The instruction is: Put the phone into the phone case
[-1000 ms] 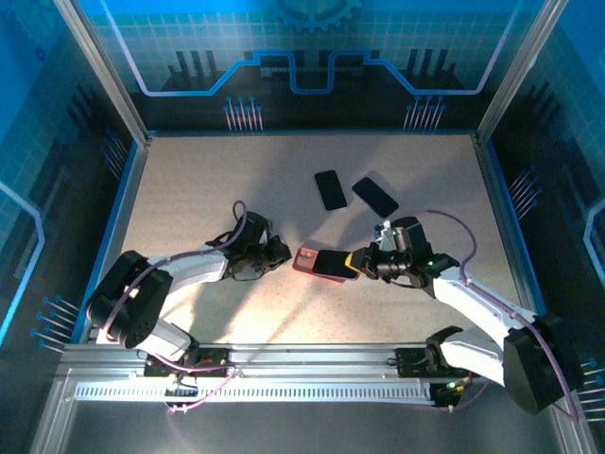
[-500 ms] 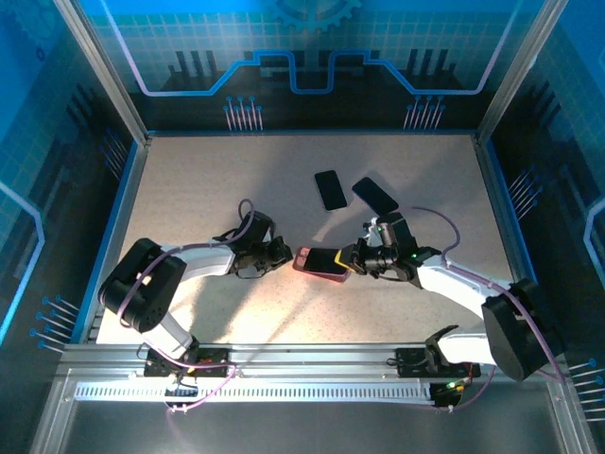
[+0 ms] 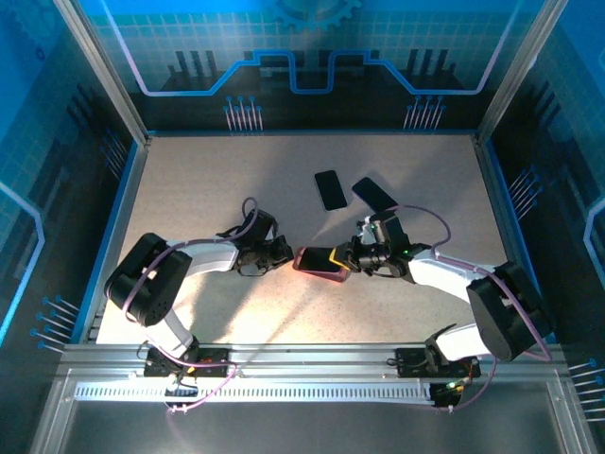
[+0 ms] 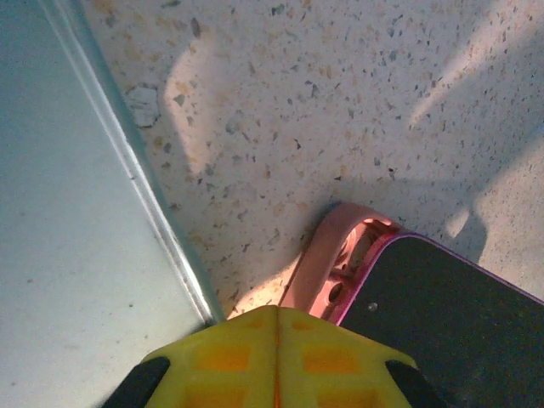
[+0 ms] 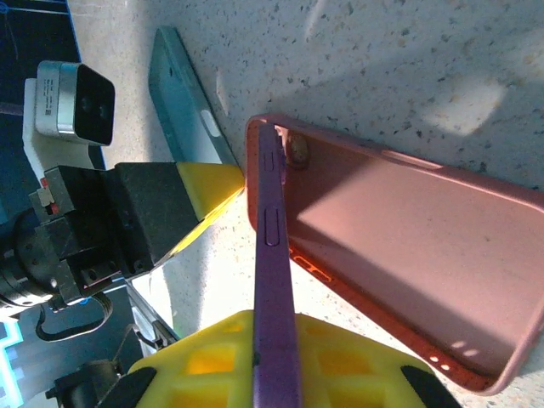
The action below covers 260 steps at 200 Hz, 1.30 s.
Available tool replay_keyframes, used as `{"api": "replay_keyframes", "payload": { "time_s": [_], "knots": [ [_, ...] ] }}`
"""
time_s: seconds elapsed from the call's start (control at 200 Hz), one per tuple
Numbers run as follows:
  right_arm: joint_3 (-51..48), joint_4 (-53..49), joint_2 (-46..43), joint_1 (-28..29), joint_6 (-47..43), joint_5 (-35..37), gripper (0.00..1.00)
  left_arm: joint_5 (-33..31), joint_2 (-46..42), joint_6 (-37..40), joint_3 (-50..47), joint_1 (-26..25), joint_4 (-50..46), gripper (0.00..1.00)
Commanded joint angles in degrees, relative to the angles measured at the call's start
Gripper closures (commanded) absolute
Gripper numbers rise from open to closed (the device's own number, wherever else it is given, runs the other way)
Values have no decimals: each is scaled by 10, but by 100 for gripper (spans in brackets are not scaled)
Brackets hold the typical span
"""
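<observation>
Two grippers meet mid-frame: the right gripper (image 3: 349,260) pinches the phone (image 3: 329,256), one end tipped into the case (image 3: 304,262), the left gripper (image 3: 284,253), tips together, just beside its end; next, I'd say, press it flat.

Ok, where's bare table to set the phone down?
Free: far-left table, left of the two spare phones; the near strip before the rail. Crowded: centre, left hand and right hand at the pink case.

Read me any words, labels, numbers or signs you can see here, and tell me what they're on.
No text can be read.
The dark label on the grey camera box is too small and blurred to read.
The pink case and phone show no print.
</observation>
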Motion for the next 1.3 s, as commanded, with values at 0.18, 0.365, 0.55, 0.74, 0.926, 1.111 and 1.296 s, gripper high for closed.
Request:
{"api": "replay_keyframes", "payload": {
  "time_s": [0.18,0.365,0.55,0.74,0.926,1.111,1.296],
  "knots": [
    [23,38,13,12,4,-20,100,-27,-16,52,9,8,-96,92],
    [21,53,32,16,8,-23,100,-37,-19,63,13,11,-117,92],
    [21,56,44,19,5,-26,100,-38,-25,63,22,11,-121,92],
    [18,56,48,20,5,-26,100,-42,-36,71,42,10,-138,92],
    [17,59,51,20,6,-27,100,-41,-28,78,64,10,-148,92],
    [18,61,54,20,8,-28,100,-38,-15,82,75,10,-151,91],
    [20,64,59,20,10,-31,100,-34,28,95,92,11,-175,92]
  ]
}}
